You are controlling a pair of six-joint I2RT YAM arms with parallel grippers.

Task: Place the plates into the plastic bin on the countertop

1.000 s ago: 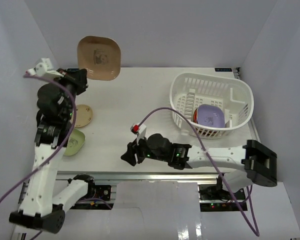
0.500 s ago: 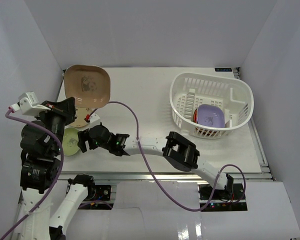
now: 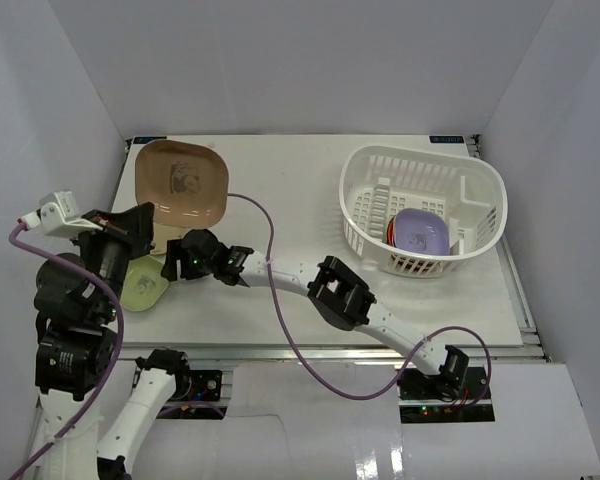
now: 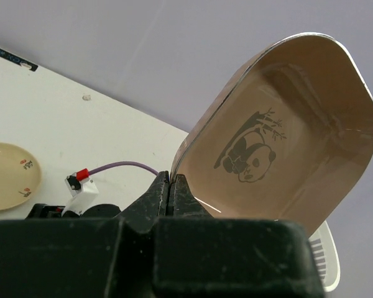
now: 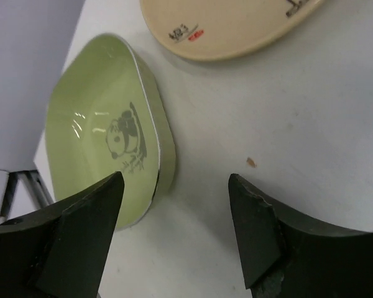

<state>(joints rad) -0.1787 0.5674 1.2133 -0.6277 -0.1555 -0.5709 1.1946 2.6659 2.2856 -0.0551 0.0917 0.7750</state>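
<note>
- Top view: left gripper [image 3: 145,218] holds the brown plate [image 3: 180,180] raised on edge above the left side of the table [image 3: 300,200], probably for carrying to the plastic bin [image 3: 420,152]; a lavender plate [image 3: 420,232] already lies in the bin
- Left wrist: fingers clenched on the brown plate's lower rim; a rim pinch suits so shallow a dish
- Right wrist: right gripper [image 5: 176,186] has its fingers released and spread wide, nothing held, low over the table and straddling the near edge of the green plate [image 5: 105,155], apparently lining up a rim grasp; cream plate [image 5: 236,25] just beyond, apart
</note>
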